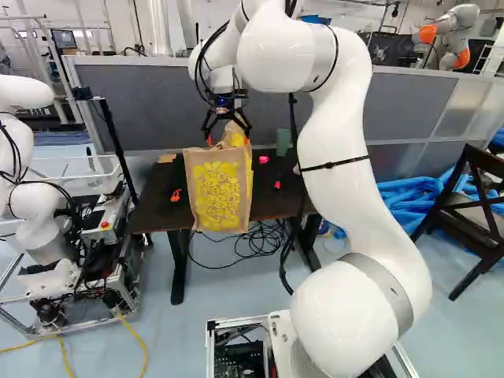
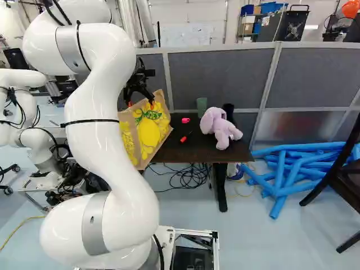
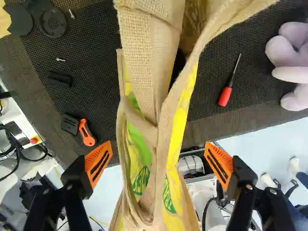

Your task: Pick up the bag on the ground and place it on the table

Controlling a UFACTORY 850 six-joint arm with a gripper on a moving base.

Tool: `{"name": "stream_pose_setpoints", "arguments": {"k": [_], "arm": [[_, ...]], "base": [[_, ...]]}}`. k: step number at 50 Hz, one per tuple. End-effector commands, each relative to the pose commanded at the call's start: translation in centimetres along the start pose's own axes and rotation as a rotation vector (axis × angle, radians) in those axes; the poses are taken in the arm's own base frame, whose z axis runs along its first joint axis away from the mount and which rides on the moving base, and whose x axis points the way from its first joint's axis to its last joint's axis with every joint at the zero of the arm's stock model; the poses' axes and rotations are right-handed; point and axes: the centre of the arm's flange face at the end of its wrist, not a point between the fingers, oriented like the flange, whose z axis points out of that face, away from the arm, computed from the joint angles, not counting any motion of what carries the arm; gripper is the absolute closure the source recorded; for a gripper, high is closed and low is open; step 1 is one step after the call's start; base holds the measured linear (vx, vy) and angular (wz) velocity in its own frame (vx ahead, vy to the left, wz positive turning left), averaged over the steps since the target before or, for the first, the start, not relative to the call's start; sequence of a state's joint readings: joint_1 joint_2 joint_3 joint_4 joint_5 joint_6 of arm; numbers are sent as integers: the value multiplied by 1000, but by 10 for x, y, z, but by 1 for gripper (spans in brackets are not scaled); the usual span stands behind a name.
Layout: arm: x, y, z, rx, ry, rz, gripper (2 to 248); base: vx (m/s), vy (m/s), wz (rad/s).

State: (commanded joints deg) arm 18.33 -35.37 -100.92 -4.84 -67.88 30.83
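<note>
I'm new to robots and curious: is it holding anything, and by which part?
Nothing is gripped: the end effector is open, with a gap on each side of the bag between its fingers.

The bag point(image 1: 216, 189) is tan, with yellow bits all over one side and a big yellow fruit with green leaves on another. The table point(image 2: 188, 147) has a black top with a tiny net pattern. The gripper point(image 1: 228, 138) is black, and its pads point(image 3: 98, 162) are bright orange with dark stripes. The arm point(image 1: 339, 142) is white with gray bands. The stuffed bunny point(image 2: 222, 132) is light purple. The screwdriver point(image 3: 225, 96) has a red handle. The foam tubes point(image 2: 281, 180) are bright blue, and the floor point(image 1: 181, 339) is pale blue.
</note>
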Motion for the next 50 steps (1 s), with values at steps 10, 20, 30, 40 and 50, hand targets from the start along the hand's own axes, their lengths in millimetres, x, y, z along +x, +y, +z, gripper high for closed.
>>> {"name": "stream_pose_setpoints", "arguments": {"k": [10,20,30,40,50], "arm": [[-7,5,-16,-4,-5,2,3],[-13,11,-32,-14,-21,5,3],[-20,18,-48,-27,-41,9,3],[-29,24,-65,-37,-58,11,3],[-36,30,-81,-33,-50,13,3]], "base": [[0,0,0],[0,0,0],[0,0,0],[0,0,0],[0,0,0]]}}
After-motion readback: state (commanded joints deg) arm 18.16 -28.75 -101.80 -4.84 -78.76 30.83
